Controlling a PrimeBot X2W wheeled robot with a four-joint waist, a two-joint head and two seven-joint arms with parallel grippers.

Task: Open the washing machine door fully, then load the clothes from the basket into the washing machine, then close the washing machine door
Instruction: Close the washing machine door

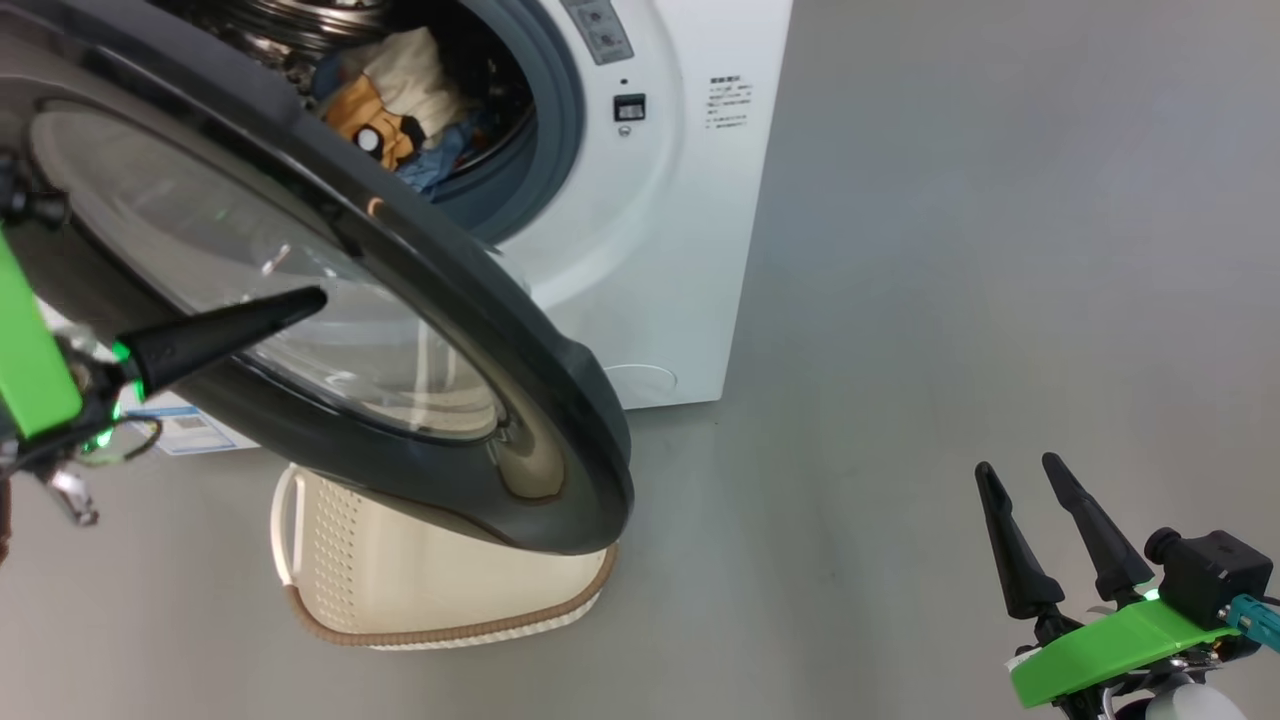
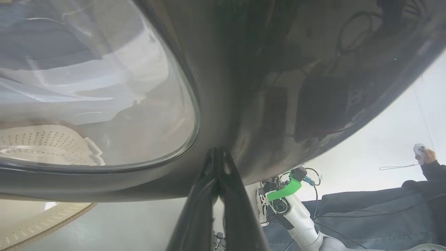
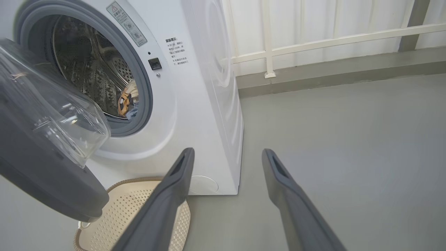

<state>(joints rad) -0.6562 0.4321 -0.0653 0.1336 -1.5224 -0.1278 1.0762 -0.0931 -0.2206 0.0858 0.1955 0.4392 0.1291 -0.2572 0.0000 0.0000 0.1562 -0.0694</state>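
The washing machine stands with its door swung partway out, the black rim hanging over the basket. Clothes in cream, orange and blue lie inside the steel drum, and they also show as clothes in the right wrist view. My left gripper is shut with nothing in it, its tip against the door's outer face by the glass edge; in the left wrist view the left gripper meets the door on the black rim. My right gripper hovers open over the floor, well right of the machine.
The basket sits on the grey floor right in front of the washing machine, under the door. A white railing and wall stand behind the machine. A person's hand with a controller shows in the left wrist view.
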